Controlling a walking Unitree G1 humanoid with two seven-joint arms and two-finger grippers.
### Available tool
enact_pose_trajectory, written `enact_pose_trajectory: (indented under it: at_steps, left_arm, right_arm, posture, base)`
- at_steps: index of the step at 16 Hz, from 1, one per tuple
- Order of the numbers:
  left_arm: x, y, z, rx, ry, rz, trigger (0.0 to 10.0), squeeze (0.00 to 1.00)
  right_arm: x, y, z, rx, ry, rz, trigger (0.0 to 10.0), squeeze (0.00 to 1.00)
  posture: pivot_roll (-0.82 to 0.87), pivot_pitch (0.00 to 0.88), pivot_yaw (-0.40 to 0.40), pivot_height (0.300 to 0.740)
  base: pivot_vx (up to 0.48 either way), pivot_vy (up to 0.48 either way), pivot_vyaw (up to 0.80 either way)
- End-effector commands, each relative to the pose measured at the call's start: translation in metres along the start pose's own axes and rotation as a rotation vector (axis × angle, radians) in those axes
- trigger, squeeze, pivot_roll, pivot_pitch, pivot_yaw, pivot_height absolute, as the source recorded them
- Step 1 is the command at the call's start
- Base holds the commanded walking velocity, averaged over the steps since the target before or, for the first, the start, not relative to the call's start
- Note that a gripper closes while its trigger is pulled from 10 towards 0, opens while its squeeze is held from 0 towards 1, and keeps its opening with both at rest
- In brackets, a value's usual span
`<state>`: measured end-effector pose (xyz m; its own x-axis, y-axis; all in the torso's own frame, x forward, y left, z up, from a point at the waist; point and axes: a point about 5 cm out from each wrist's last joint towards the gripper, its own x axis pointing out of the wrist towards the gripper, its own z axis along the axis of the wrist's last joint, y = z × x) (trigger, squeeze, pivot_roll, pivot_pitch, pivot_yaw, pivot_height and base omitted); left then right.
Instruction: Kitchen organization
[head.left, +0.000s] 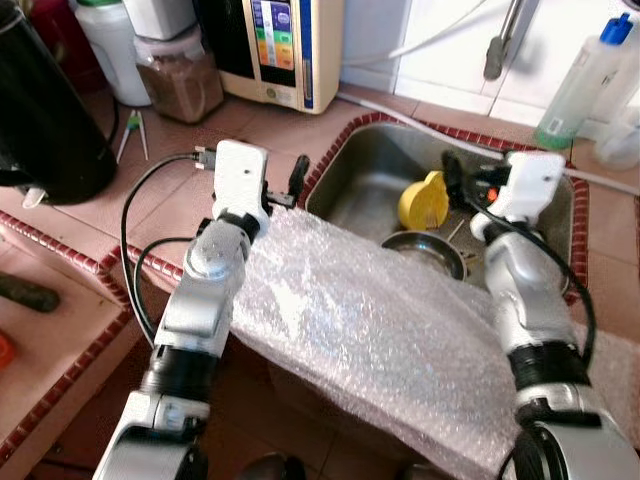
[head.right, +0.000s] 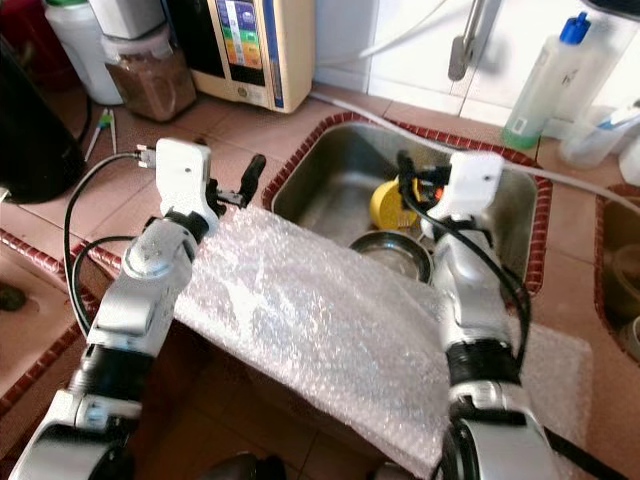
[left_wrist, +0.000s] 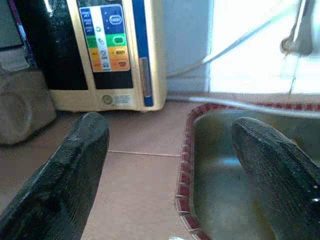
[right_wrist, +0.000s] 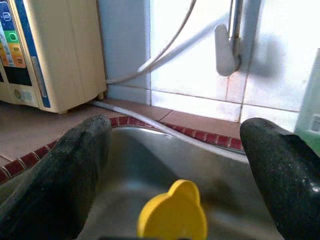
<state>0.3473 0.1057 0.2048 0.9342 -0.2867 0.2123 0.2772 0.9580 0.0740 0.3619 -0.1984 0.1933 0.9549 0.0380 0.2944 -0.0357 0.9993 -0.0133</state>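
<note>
A steel sink (head.left: 360, 180) with a red-tiled rim lies ahead. In it are a yellow plastic lid (head.left: 423, 200) and a steel bowl (head.left: 425, 252). A sheet of bubble wrap (head.left: 370, 320) is draped over the sink's near edge, under both my forearms. My left gripper (head.left: 290, 185) hovers over the sink's left rim, open and holding nothing; in the left wrist view its fingers (left_wrist: 75, 170) straddle the rim (left_wrist: 184, 165). My right gripper (head.left: 458, 182) hangs over the basin just right of the lid, open, and the yellow lid (right_wrist: 172, 215) lies low between its fingers (right_wrist: 280, 170).
A cream water ioniser (head.left: 280, 50) stands behind the sink's left corner, with a jar of brown powder (head.left: 180, 70) and a black kettle (head.left: 45, 110) further left. The tap (head.left: 500, 45) and a soap bottle (head.left: 585, 85) are at the back right. A grey hose (head.left: 400, 110) runs along the sink's far rim.
</note>
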Motion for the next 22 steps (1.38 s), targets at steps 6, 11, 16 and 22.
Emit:
enact_pose_trajectory:
  at_steps: [6, 11, 16, 22]
  left_arm:
    - [-0.02, -0.005, 0.007, -0.137, 0.033, 0.066, 10.0, 0.0]
    - [-0.039, -0.006, -0.003, -0.097, 0.109, 0.071, 10.0, 0.0]
    - [-0.059, 0.002, -0.009, -0.091, 0.15, 0.117, 10.0, 0.0]
    - [-0.067, 0.005, -0.007, -0.064, 0.164, 0.128, 10.0, 0.0]
  right_arm:
    - [-0.009, -0.011, 0.014, -0.013, 0.01, -0.016, 10.0, 0.24]
    - [-0.013, -0.006, 0.02, 0.005, 0.015, 0.006, 10.0, 0.2]
    - [-0.019, -0.001, 0.034, 0.004, -0.014, 0.035, 10.0, 0.1]
    - [-0.035, 0.006, 0.037, 0.02, -0.009, 0.075, 10.0, 0.1]
  posture:
    - [-0.06, 0.093, 0.066, 0.74]
    - [-0.06, 0.089, 0.047, 0.74]
    - [-0.05, 0.085, 0.043, 0.74]
    - [-0.05, 0.086, 0.05, 0.74]
  base:
    - [0.0, 0.0, -0.59]
    - [0.0, 0.0, -0.62]
    - [0.0, 0.0, 0.0]
    - [0.0, 0.0, 0.0]
